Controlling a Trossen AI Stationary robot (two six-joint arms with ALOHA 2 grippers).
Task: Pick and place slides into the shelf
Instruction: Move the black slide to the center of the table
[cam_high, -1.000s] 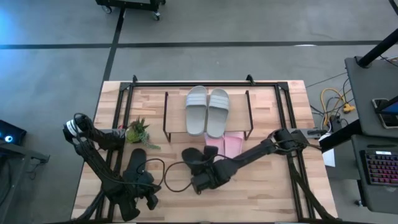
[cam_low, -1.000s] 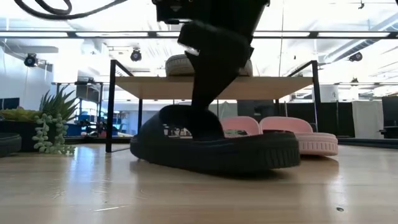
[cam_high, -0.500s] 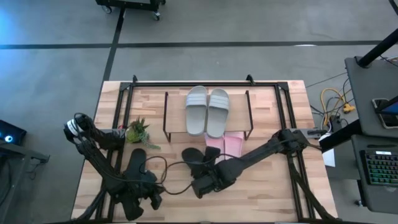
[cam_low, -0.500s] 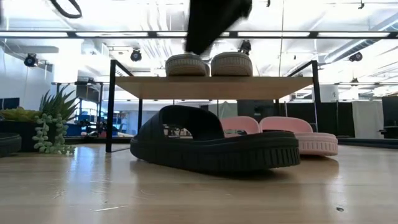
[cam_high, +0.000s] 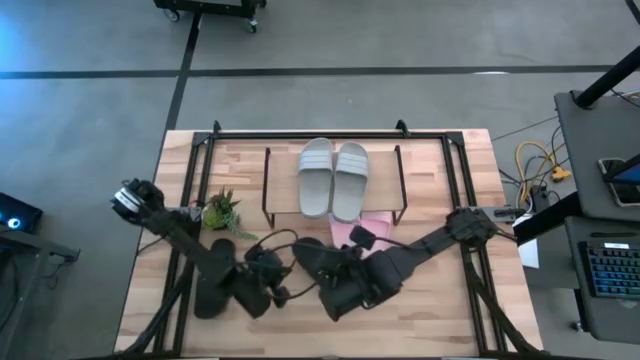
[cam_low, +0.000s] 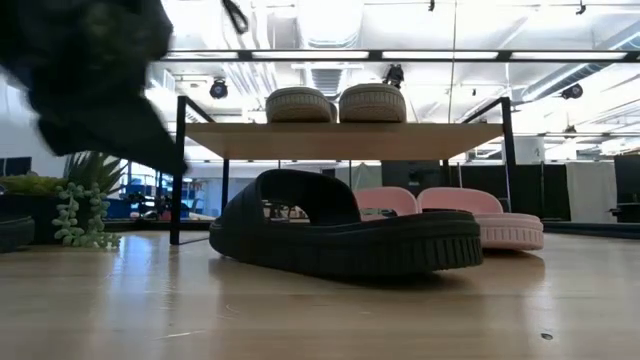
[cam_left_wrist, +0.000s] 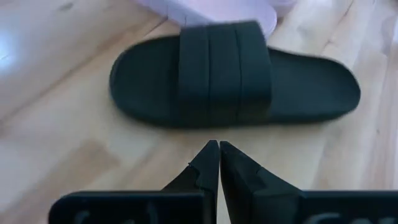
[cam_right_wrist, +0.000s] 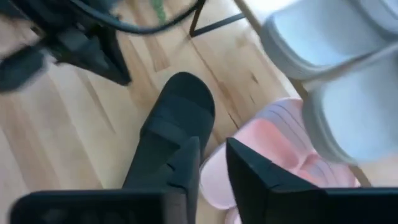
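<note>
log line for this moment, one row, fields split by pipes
left gripper shut, empty, facing black slide | right gripper above it, nothing held | grey-green pair on shelf

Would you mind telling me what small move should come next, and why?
Probably lower the right gripper onto the black slide's strap and close. The grey-green pair already sits on the shelf top, the pink slides lie beneath it, and this black one lies loose in front, ungripped, while the left gripper is shut, empty.

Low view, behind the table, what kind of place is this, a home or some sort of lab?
Most likely a lab or open workshop, not a home: exposed ceiling with track lights, a black frame rig around the wooden table, and a side desk with a keyboard and cables.
</note>
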